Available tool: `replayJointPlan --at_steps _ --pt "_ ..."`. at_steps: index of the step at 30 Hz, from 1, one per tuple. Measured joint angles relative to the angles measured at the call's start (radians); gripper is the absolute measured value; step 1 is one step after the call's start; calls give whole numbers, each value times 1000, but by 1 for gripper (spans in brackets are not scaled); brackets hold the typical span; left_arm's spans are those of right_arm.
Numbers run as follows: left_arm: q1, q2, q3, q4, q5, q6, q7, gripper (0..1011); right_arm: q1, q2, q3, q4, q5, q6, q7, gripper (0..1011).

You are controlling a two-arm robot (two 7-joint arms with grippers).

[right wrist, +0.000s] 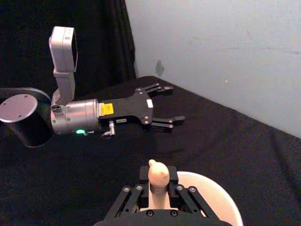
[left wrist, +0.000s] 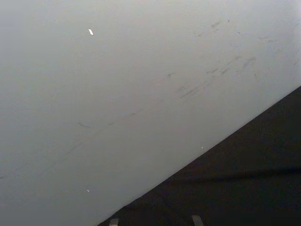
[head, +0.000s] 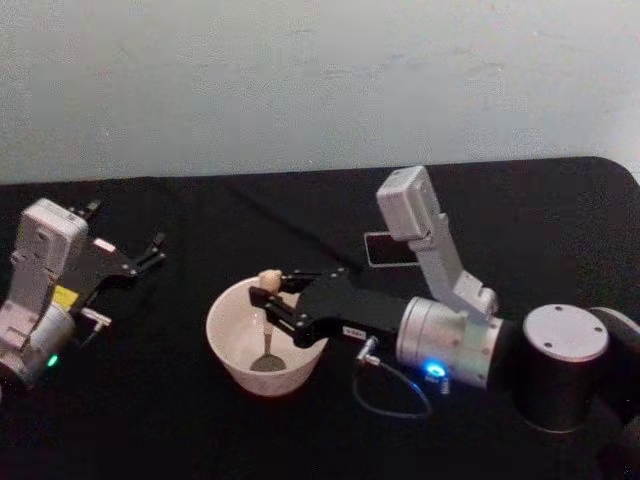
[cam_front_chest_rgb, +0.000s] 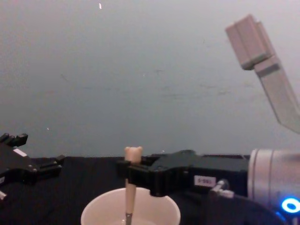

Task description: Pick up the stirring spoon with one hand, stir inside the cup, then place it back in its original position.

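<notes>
The right gripper [head: 268,291] is clamped on the upper handle of the spoon [head: 268,335], just below the bear head, which pokes up above the fingers. The spoon stands upright with its bowl down inside the white cup [head: 216,330] on the black table [head: 180,420]. The left gripper [head: 125,225] rests well off to the left, fingers spread.
</notes>
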Motion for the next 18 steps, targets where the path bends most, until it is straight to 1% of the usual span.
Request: replayJointPlan --at_steps 5,8,9,15,18 --pt "0 0 0 0 0 0 0 1001 13 -22 -17 19 -3 -1 -9 226" --pt "0 0 0 0 0 0 0 1001 27 -42 -25 40 -7 -6 -18 226" --pt "0 0 0 0 0 0 0 1001 27 -42 -25 40 -7 -6 -18 226" --pt "0 0 0 0 0 0 0 1001 52 -76 -27 78 -14 -13 -38 226" --pt "0 0 0 0 0 0 0 1001 59 -85 -24 90 -16 -15 -46 226"
